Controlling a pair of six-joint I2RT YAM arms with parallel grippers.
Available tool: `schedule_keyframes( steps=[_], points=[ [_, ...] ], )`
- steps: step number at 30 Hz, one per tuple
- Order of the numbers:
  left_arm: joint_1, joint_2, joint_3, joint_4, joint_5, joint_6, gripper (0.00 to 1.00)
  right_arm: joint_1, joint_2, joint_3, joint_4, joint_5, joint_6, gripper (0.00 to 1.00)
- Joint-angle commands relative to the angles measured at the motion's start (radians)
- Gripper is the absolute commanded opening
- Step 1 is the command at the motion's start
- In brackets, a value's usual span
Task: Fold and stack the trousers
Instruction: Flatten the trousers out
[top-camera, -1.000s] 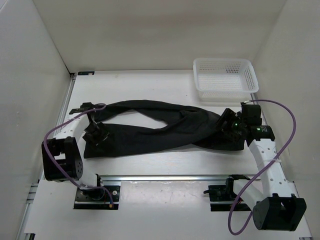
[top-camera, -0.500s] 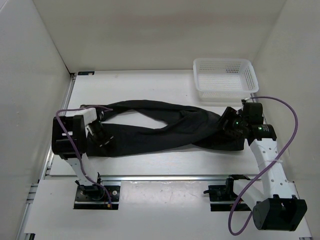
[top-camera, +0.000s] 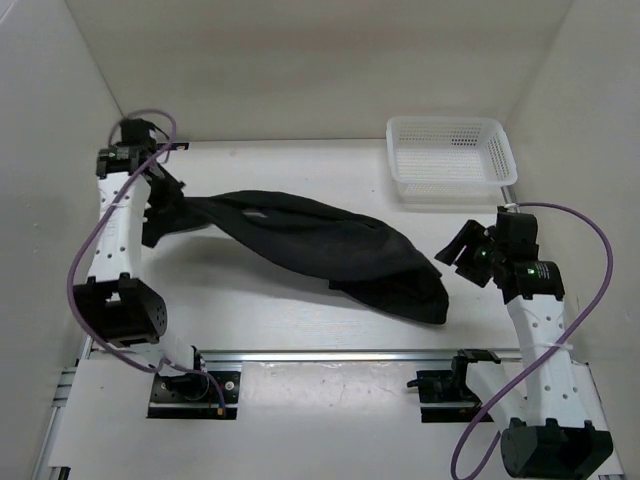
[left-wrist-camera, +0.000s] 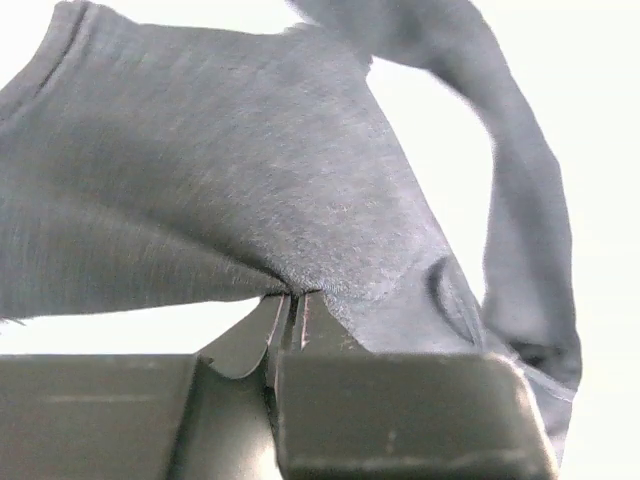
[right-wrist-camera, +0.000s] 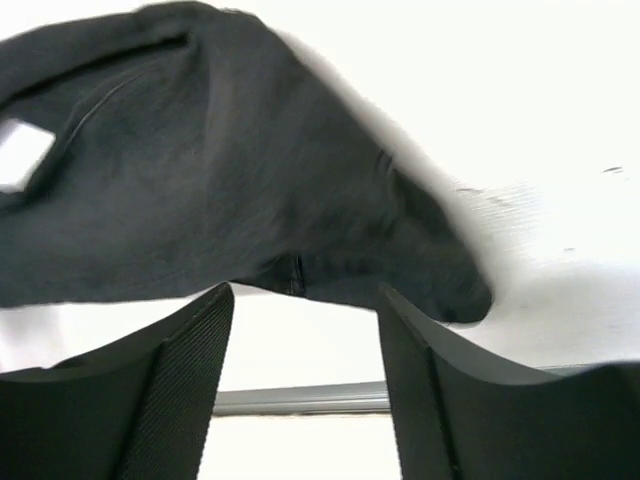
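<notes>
Top external: left tool (top-camera: 163, 213) pinches trousers (top-camera: 320, 245) edge; right tool (top-camera: 452, 253) spread, apart.

The black trousers (top-camera: 320, 250) stretch bunched across the table (top-camera: 300, 325), left end raised, right end heaped.

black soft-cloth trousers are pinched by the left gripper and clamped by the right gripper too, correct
No: the right gripper is open, off the cloth, as the right wrist view shows. The left gripper does pinch the black soft-cloth trousers.
</notes>
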Motion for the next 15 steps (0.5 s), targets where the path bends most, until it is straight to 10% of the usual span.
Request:
schedule_keyframes(
  steps=[1, 15],
  points=[
    [0.014, -0.024, 0.19, -0.123, -0.061, 0.023, 0.1, -0.023, 0.017, -0.04, -0.01, -0.142, 0.083, 0.66],
    [0.023, 0.031, 0.272, -0.123, 0.023, 0.046, 0.1, -0.098, -0.001, -0.313, 0.154, -0.474, 0.481, 0.82]
  ],
)
